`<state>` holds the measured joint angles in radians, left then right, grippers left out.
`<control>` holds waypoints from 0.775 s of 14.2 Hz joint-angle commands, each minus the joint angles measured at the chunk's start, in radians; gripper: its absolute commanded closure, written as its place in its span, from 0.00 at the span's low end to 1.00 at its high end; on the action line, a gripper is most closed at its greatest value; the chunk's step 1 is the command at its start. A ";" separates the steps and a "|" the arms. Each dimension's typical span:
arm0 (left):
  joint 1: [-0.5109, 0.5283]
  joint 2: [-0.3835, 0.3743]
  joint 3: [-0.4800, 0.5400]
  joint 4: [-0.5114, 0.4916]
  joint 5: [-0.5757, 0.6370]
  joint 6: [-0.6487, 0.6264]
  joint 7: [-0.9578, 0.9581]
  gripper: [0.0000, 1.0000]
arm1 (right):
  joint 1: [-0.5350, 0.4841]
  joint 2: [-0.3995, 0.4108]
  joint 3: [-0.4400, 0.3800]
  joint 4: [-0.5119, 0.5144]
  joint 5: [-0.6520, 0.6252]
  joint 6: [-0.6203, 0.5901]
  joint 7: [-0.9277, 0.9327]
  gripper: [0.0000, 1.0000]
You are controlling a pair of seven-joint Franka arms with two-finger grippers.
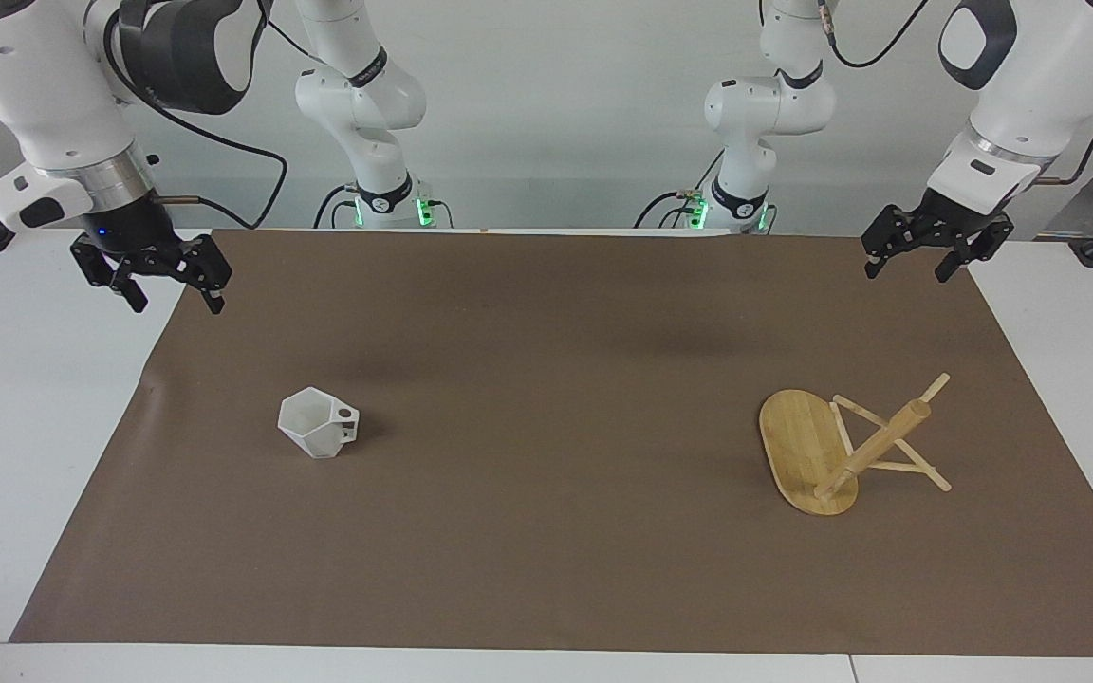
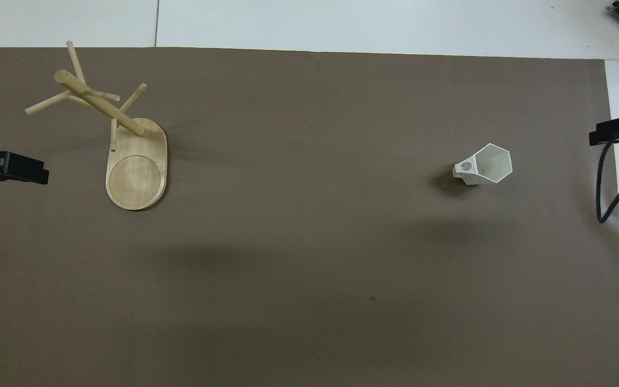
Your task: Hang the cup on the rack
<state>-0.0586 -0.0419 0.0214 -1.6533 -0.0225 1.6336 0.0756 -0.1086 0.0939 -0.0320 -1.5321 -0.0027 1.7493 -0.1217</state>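
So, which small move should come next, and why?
Probably the right gripper should descend toward the cup. The cup stands upright at that arm's end; the rack stands at the left arm's end. Both grippers, left too, hang open and empty.

Open brown mat (image 1: pixel 546 427) is left between the white faceted cup (image 1: pixel 319 422), toward the right arm's end, and the bamboo mug tree (image 1: pixel 841 446), toward the left arm's end. Approach to the tree is narrowed by its spread pegs (image 1: pixel 888 467).
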 commanded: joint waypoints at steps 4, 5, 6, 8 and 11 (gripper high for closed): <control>0.011 -0.029 -0.006 -0.034 0.016 0.022 0.012 0.00 | -0.003 -0.017 0.006 -0.022 -0.007 0.007 0.019 0.00; 0.011 -0.029 -0.006 -0.034 0.016 0.023 0.009 0.00 | -0.003 -0.017 0.006 -0.022 -0.007 0.015 0.019 0.00; 0.011 -0.029 -0.006 -0.034 0.015 0.022 0.009 0.00 | -0.002 -0.019 0.007 -0.023 -0.007 0.012 0.016 0.00; 0.011 -0.029 -0.005 -0.033 0.016 0.011 0.004 0.00 | -0.002 -0.029 0.012 -0.051 -0.007 0.007 -0.041 0.00; 0.011 -0.029 -0.006 -0.033 0.016 0.009 0.004 0.00 | -0.002 -0.031 0.012 -0.092 0.007 0.067 -0.055 0.00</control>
<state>-0.0584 -0.0423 0.0228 -1.6535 -0.0225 1.6337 0.0756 -0.1073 0.0922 -0.0248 -1.5576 -0.0024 1.7571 -0.1535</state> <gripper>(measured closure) 0.000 0.000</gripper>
